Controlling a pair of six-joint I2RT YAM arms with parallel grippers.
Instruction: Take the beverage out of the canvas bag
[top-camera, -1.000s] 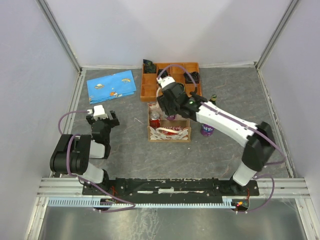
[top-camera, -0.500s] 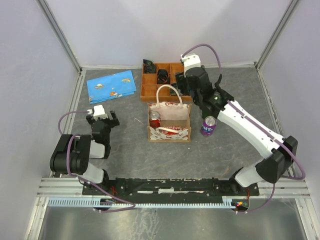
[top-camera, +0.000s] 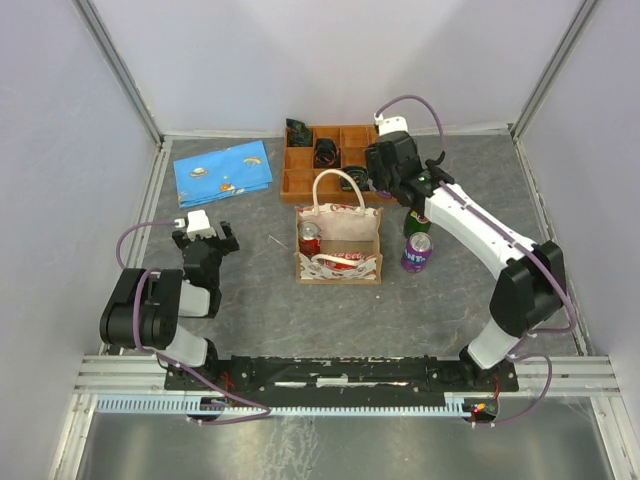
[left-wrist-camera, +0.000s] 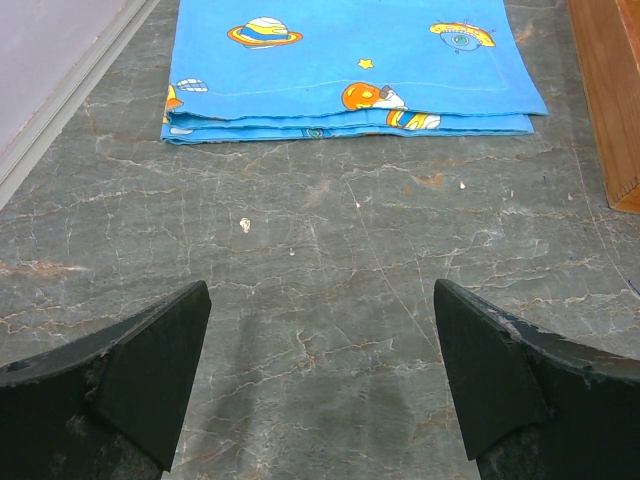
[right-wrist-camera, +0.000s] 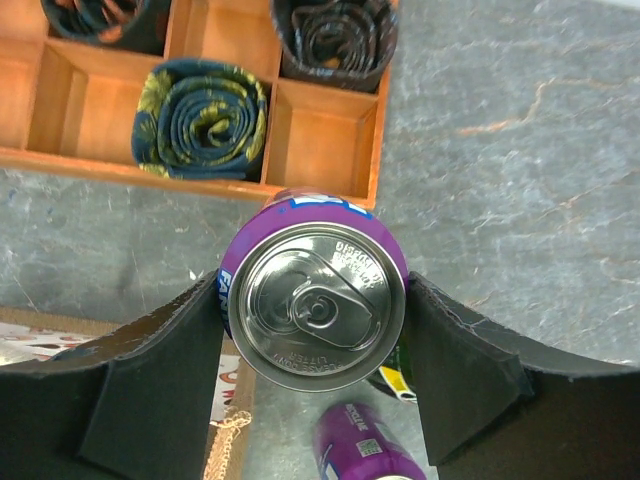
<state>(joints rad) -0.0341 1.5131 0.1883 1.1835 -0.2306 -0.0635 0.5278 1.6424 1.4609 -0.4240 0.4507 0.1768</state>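
The canvas bag (top-camera: 340, 262) stands open mid-table, cream with a red print and looped handles. A red can (top-camera: 310, 238) stands inside it at the left. My right gripper (top-camera: 385, 180) hovers behind and to the right of the bag, over the near right corner of the orange tray. In the right wrist view it (right-wrist-camera: 315, 330) is shut on a purple can (right-wrist-camera: 315, 300), seen from above and held clear of the table. The bag's edge (right-wrist-camera: 228, 420) shows at the lower left there. My left gripper (top-camera: 205, 240) is open and empty, low over the table (left-wrist-camera: 320, 380).
A second purple can (top-camera: 417, 252) and a green bottle (top-camera: 413, 222) stand right of the bag; both show under the held can (right-wrist-camera: 365, 455). The orange compartment tray (top-camera: 300, 180) holds rolled ties (right-wrist-camera: 200, 118). A folded blue cloth (top-camera: 222, 172) lies back left (left-wrist-camera: 350, 60).
My right gripper has come up out of the bag and swung back and to the right, over the tray's corner. The left arm has not moved.
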